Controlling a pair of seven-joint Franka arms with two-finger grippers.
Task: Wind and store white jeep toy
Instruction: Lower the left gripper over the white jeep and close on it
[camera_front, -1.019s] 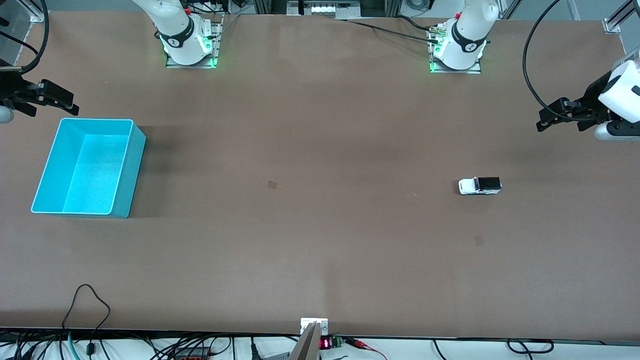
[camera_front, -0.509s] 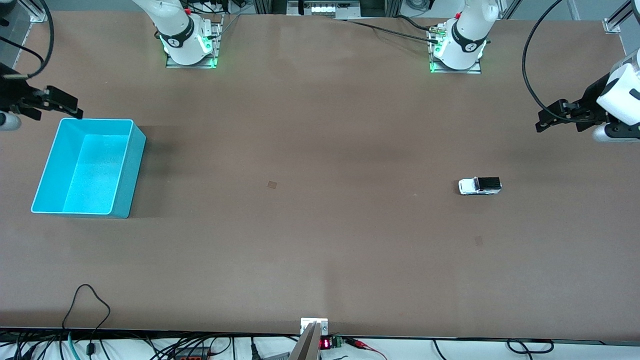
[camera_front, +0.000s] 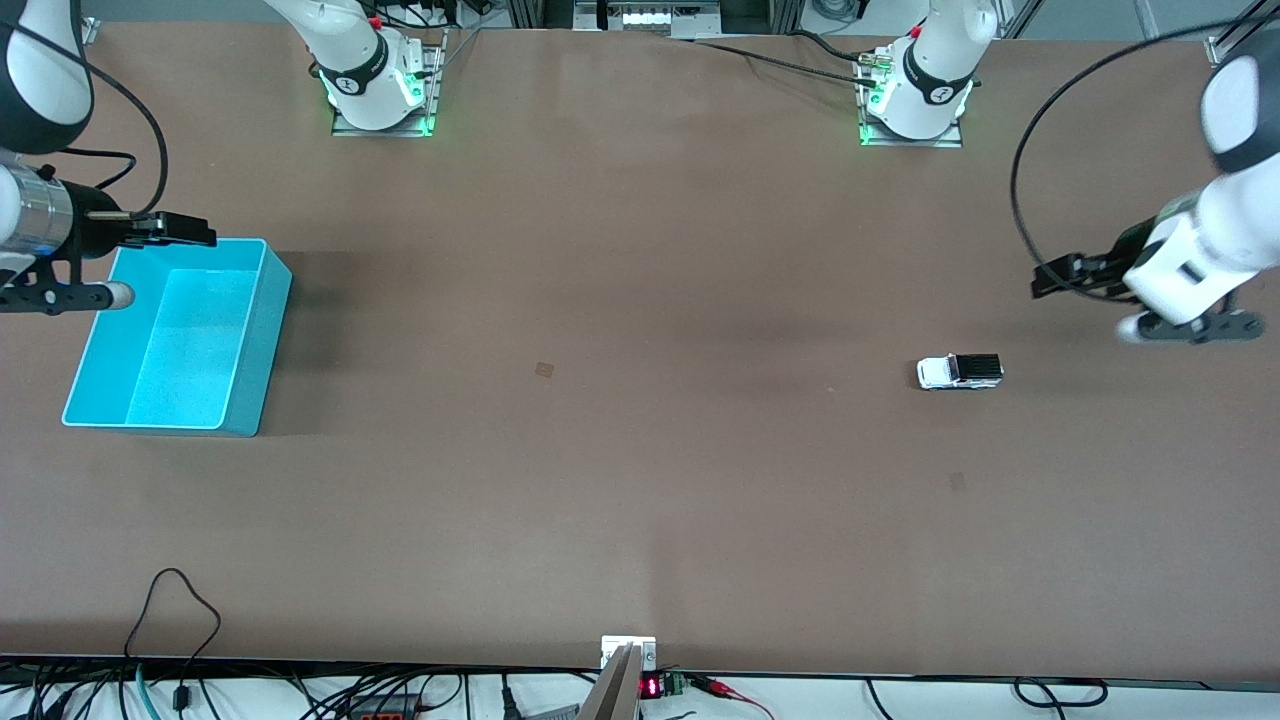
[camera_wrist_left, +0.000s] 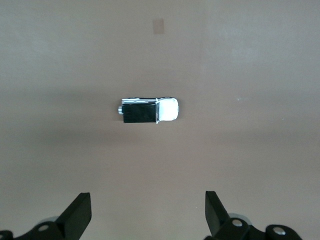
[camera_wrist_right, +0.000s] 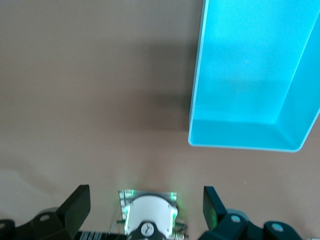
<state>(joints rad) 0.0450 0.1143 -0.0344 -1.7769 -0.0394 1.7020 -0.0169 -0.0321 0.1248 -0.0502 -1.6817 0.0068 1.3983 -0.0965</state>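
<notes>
1. On the table (camera_front: 640, 450), toward the left arm's end: white jeep toy (camera_front: 959, 372), black roof, no legible writing.
2. Left gripper (camera_front: 1050, 278): fingers apart, empty, over the table near the jeep.
3. Right gripper (camera_front: 190, 232): fingers apart, over the turquoise bin (camera_front: 250, 400) rim.

Even, bright overhead light on the matte brown table (camera_front: 640, 450), soft shadow beside the turquoise bin (camera_front: 250, 390), green glow at both arm bases, left arm (camera_front: 1200, 260) motion-blurred.

Matt brown table (camera_front: 640, 300); smooth turquoise plastic bin (camera_front: 255, 340).
</notes>
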